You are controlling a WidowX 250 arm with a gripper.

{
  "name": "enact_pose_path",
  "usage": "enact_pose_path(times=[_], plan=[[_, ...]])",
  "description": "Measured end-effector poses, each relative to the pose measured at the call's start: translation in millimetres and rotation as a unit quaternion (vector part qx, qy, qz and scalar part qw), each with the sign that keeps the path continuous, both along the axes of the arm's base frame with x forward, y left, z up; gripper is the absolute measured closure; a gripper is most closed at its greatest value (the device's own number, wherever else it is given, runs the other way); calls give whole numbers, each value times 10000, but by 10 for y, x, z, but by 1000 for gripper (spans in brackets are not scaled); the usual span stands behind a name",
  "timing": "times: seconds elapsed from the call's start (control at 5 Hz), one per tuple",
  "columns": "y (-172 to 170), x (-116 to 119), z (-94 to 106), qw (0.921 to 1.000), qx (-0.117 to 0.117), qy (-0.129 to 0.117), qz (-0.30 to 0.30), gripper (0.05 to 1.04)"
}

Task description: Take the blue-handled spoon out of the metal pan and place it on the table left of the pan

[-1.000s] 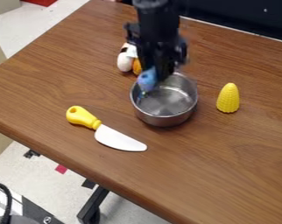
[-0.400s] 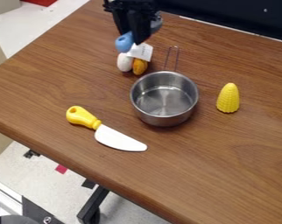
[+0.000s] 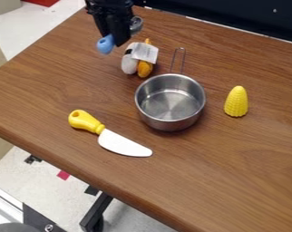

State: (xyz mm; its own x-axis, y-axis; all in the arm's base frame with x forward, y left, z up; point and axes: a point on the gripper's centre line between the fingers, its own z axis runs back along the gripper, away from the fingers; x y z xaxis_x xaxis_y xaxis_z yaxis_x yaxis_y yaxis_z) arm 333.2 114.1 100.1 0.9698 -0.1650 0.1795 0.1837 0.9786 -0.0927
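Note:
The gripper (image 3: 117,38) hangs over the table's far left part, shut on a blue-handled utensil (image 3: 104,44). The blue end sticks out at lower left, and a grey metallic part shows on the right side of the gripper; its middle is hidden. Just below and to the right lies a white and orange plush toy (image 3: 144,68) with a white tag. A metal pot (image 3: 169,123) with a wire handle pointing away stands upright near the middle, with nothing inside.
On the brown table (image 3: 233,167), a toy knife (image 3: 123,145) with a yellow handle lies left of and nearer than the pot. A yellow corn piece (image 3: 236,102) stands upright to the pot's right. A dark panel (image 3: 245,18) runs behind the table's far edge.
From above the pot, the gripper has moved up and left with the blue-handled utensil, past the plush toy. The pot's handle and the toy are now uncovered; the things on the table have stayed put.

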Motion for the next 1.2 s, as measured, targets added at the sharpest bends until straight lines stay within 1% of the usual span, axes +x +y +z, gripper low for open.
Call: enact_pose_path(times=[0.2, 0.4, 0.6, 0.8, 1.0, 1.2], plan=[[103, -71, -93, 9999, -18, 95, -69, 791], [118, -192, -217, 9992, 56, 297, -254, 791], [151, -282, -342, 9990, 94, 322, -294, 791], [182, -292, -400, 9990, 231, 283, -270, 791], [124, -336, -494, 9991, 196, 296, -245, 791], [105, -369, -499, 9990, 120, 407, -134, 747]])
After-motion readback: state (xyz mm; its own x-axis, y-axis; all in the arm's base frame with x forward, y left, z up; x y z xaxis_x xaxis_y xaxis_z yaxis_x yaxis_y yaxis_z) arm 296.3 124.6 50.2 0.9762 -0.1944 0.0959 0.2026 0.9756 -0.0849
